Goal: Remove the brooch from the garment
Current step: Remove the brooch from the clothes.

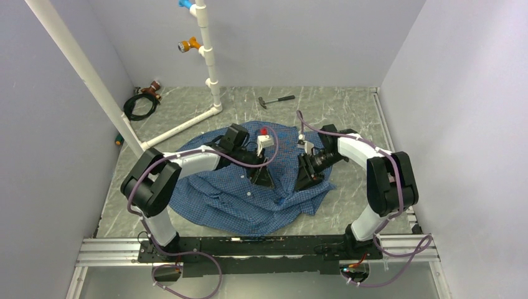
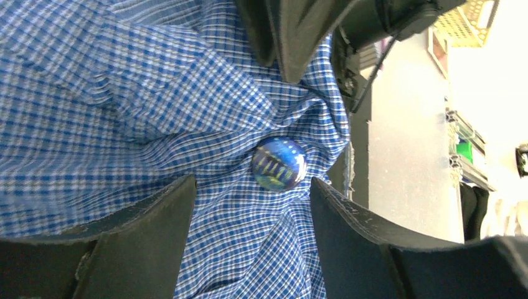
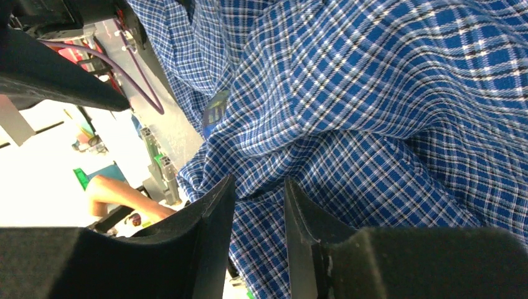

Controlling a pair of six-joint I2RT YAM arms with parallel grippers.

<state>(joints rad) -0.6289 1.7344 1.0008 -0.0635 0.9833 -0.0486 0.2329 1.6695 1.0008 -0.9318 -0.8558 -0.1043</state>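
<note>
The blue checked shirt (image 1: 249, 199) lies crumpled on the table between both arms. The brooch (image 2: 278, 163) is a small round blue badge with yellow-green stripes, pinned to bunched cloth. In the left wrist view it sits just beyond the fingertips of my open left gripper (image 2: 252, 187), nearer the right finger, untouched. My right gripper (image 3: 259, 184) is partly open over a fold of shirt (image 3: 373, 124). Its dark fingers (image 2: 289, 37) show above the brooch, with creases radiating from them. The brooch's edge (image 3: 215, 112) peeks past a fold in the right wrist view. It is hidden in the top view.
A white pipe frame (image 1: 208, 62) stands at the back left. A hammer (image 1: 276, 99) lies behind the shirt. A black cable coil (image 1: 140, 106) lies in the back left corner. Walls close in on three sides.
</note>
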